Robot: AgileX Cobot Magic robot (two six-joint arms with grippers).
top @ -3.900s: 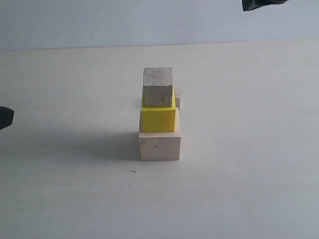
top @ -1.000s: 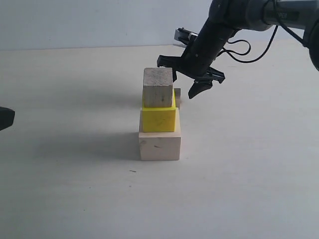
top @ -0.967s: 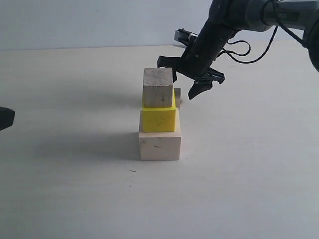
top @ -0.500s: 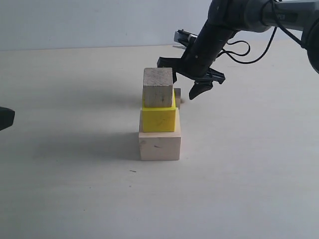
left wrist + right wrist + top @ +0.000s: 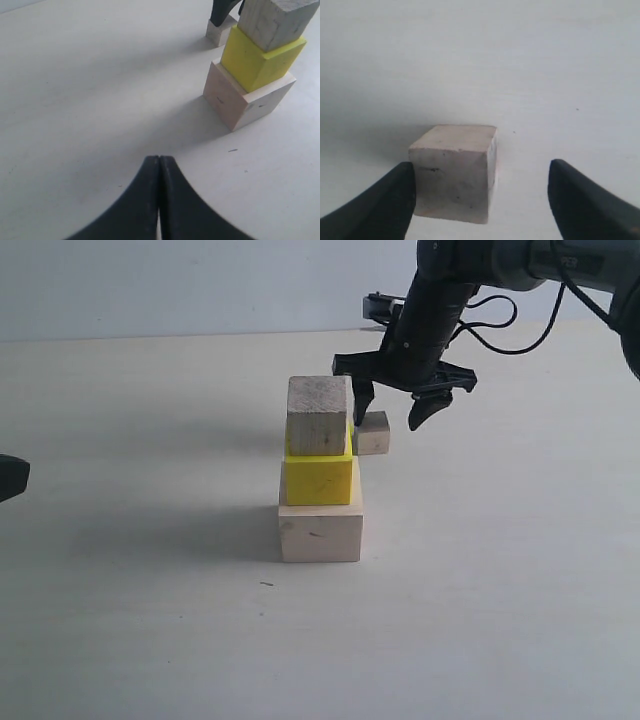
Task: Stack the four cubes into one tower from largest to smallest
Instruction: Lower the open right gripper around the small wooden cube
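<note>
Three cubes stand in a tower in the middle of the pale tabletop (image 5: 150, 620). The large pale wood cube (image 5: 320, 533) is at the bottom. The yellow cube (image 5: 318, 479) sits on top of it. The smaller bare wood cube (image 5: 317, 416) sits on top of the yellow one. The yellow cube is pushed toward the back of the big one, so a strip of the big cube's top shows in front.

The smallest cube (image 5: 374, 433) is not on the tower. It sits on the tabletop at about 1 o'clock from the tower, a little behind it and very near.

The right end effector (image 5: 389, 421) hangs over this smallest cube on a black arm that comes in from about 1 o'clock. It points down and is spread wide, with the little cube in the gap. It holds nothing. In the right wrist view one of its fingers (image 5: 380, 205) is right beside the cube (image 5: 454, 172). I cannot tell if it touches. The other finger is well apart from the cube.

The left end effector (image 5: 159, 165) is pressed together, with nothing in it. It is high over bare tabletop, well away from the tower. In the left wrist view the tower (image 5: 255, 70) shows from the side, with the smallest cube (image 5: 220, 32) behind it under a dark fingertip.
</note>
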